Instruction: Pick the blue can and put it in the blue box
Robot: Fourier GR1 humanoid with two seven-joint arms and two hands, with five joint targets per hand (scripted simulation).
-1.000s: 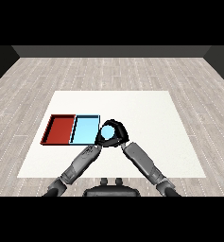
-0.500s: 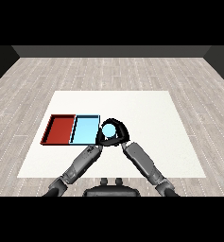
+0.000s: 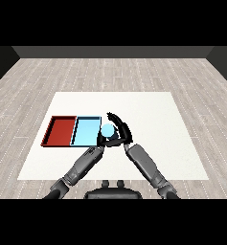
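Observation:
The light blue can is held just above the table at the right edge of the light blue tray. My right hand is opening to release it, fingers arching over its far side and thumb below. My left hand sits low beside the can's near left side, at the tray's near right corner, partly hidden by the right hand. The red tray lies directly left of the blue one, touching it. Nothing lies in either tray.
The white table stretches wide to the right and beyond the trays. Both grey forearms cross the near middle of the table and meet at the can.
The right hand has opened its fingers, and the can has shifted slightly left and away from me, closer to the blue tray's right edge. The left hand has barely moved.

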